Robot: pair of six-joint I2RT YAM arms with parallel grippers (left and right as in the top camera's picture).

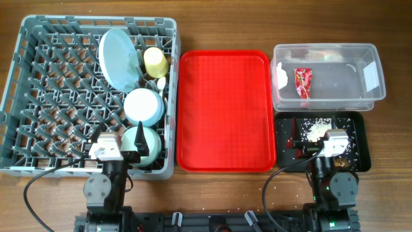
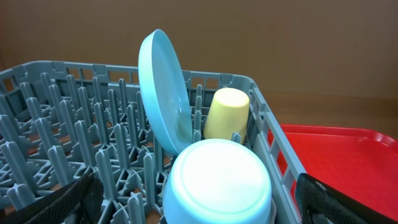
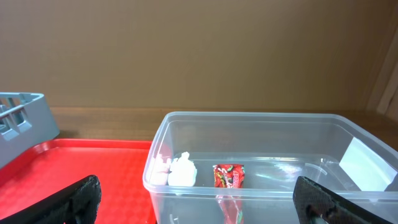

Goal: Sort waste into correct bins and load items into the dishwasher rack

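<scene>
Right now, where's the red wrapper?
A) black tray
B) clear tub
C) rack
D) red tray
B: the wrapper lies inside the clear tub, next to the tissue.

Our left arm [image 1: 105, 187] sits at 7 o'clock in the overhead view and our right arm [image 1: 335, 188] at 5 o'clock, both folded low, wrists aimed toward 12. Our left claw [image 2: 199, 208] has its fingers spread wide, holding nothing. Our right claw [image 3: 199, 208] gapes just as wide, also empty.
</scene>
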